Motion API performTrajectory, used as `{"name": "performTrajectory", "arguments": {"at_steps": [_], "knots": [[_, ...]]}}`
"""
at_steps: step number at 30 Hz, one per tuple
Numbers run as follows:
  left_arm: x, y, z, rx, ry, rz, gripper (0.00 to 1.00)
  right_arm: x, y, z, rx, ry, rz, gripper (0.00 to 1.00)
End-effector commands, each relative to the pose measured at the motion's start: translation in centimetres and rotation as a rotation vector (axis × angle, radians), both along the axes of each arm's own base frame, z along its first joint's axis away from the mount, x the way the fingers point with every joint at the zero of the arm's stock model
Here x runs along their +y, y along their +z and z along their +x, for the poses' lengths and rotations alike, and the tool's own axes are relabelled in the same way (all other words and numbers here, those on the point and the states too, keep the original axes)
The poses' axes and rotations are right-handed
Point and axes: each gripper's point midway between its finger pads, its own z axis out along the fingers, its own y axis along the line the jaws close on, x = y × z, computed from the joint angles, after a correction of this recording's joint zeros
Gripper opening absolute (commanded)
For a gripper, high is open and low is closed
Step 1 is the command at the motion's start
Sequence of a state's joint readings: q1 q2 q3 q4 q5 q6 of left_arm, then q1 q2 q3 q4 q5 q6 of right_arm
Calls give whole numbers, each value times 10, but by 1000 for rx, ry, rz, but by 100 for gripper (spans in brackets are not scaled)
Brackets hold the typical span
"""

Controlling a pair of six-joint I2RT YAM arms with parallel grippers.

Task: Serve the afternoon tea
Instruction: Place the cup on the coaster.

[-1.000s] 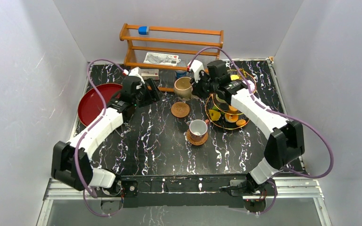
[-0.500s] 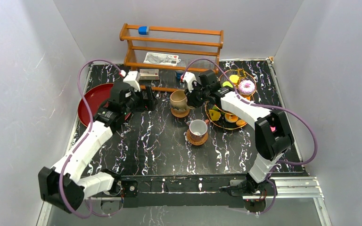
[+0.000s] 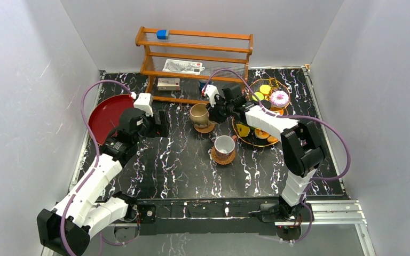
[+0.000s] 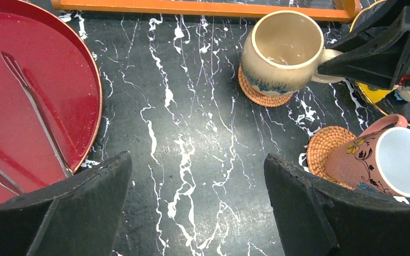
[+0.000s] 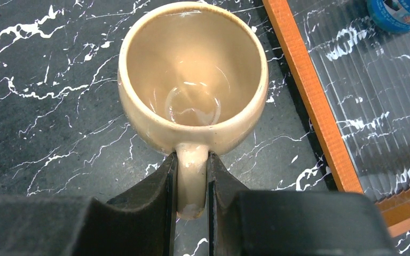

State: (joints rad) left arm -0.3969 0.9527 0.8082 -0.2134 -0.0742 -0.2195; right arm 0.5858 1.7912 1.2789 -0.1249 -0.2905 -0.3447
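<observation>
The tan mug (image 3: 198, 114) (image 4: 283, 50) (image 5: 192, 74) stands upright and empty on a round woven coaster (image 3: 206, 128) (image 4: 264, 97). My right gripper (image 3: 217, 113) (image 5: 192, 160) is shut on the mug's handle from the right. A pink cup with a pink handle (image 3: 224, 144) (image 4: 400, 160) sits on the other coaster (image 3: 222, 158) (image 4: 323, 154), nearer the arms. The gold-rimmed tiered stand (image 3: 258, 145) at the right holds toy pastries and fruits, among them a pink donut (image 3: 279, 98). My left gripper (image 3: 163, 124) (image 4: 197, 160) hangs open over bare table, left of the mug.
A red round tray (image 3: 107, 114) (image 4: 32, 106) with metal tongs (image 4: 37, 112) lies at the left edge. The wooden rack (image 3: 192, 53) (image 5: 309, 96) stands along the back with boxes and a blue can (image 5: 400, 10). The right arm's forearm crosses above the stand.
My right gripper has brought the mug down and forward onto the coaster. My left arm has pulled back toward the near left, away from the mug.
</observation>
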Motion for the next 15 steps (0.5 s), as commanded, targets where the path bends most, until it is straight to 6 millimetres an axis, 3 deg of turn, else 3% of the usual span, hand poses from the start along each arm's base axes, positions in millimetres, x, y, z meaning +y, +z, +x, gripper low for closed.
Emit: {"name": "performTrajectory", "arguments": {"at_steps": [1, 12, 15], "knots": [[6, 13, 1, -59, 19, 17, 91, 23, 45, 21, -179, 43, 129, 0], [6, 11, 1, -58, 23, 32, 91, 18, 24, 12, -144, 44, 113, 1], [7, 10, 1, -57, 27, 36, 91, 13, 26, 9, -153, 40, 100, 16]]}}
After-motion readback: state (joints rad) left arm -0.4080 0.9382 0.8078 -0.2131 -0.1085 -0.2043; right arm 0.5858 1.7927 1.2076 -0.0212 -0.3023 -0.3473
